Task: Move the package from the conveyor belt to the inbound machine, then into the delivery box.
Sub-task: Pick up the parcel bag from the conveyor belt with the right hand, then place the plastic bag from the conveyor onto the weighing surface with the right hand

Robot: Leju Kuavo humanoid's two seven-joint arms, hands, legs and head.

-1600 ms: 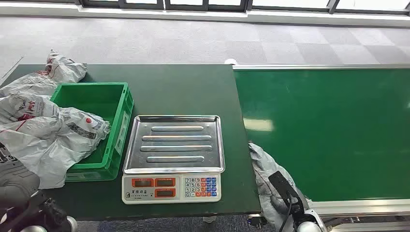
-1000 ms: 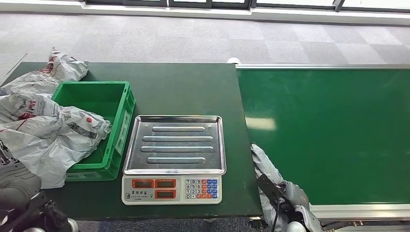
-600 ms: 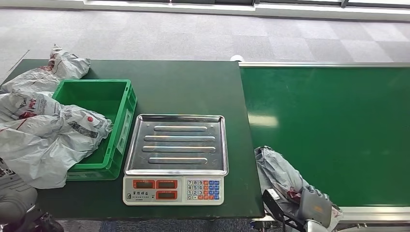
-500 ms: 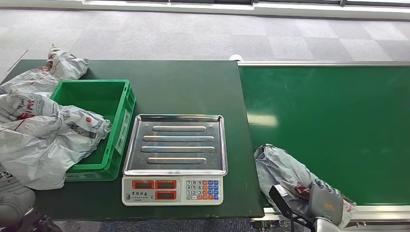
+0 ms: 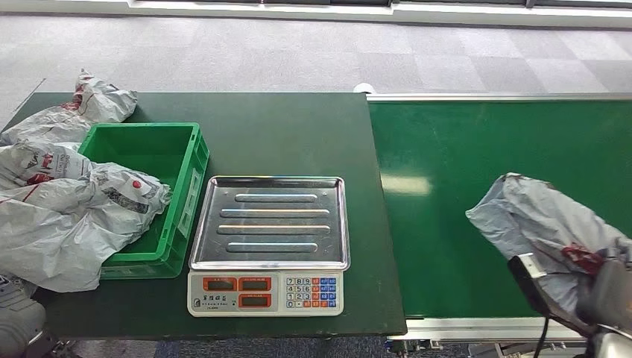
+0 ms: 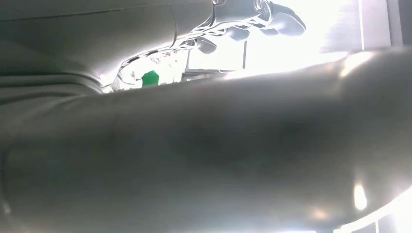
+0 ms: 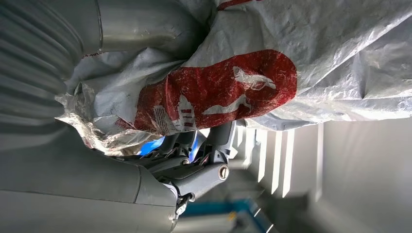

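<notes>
Digits 0–9 on the scale (image 5: 265,292) keypad; package (image 5: 540,224) print illegible

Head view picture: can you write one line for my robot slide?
The robot's right hand holds a grey package above the green conveyor belt, beside the scale.

We note a dark green worktop (image 5: 283,134). Beyond its far edge lies grey carpet-tiled floor (image 5: 298,60); past that, a pale sill under dark-framed windows (image 5: 320,4).

Blown-out glare, blurred left wrist view
</notes>
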